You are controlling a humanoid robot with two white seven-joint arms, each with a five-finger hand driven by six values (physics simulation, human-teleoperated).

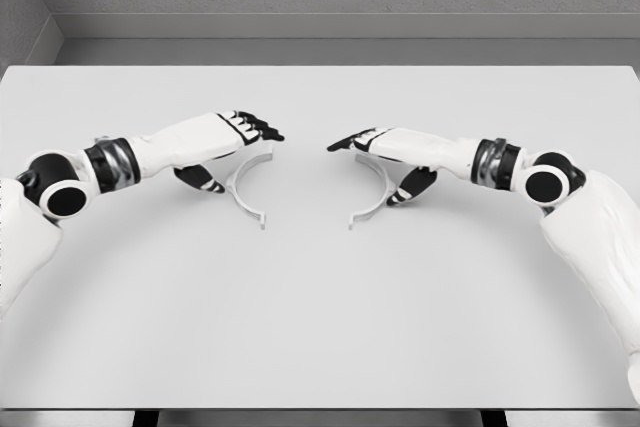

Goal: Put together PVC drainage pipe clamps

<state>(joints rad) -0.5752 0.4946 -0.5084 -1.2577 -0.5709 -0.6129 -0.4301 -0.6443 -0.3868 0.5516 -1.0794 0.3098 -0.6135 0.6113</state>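
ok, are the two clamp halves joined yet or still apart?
Apart. The left half and right half lie flat on the table with bare table between them, open sides facing each other.

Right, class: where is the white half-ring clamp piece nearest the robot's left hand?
In the head view, the white half-ring clamp piece lies on the white table, left of centre, partly under the left hand, its open side facing the matching half opposite.

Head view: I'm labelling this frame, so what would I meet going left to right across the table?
Left hand → left clamp half → right clamp half → right hand, all over the white table. Each hand partly overlaps its clamp half, so those neighbours are ordered by their middles.
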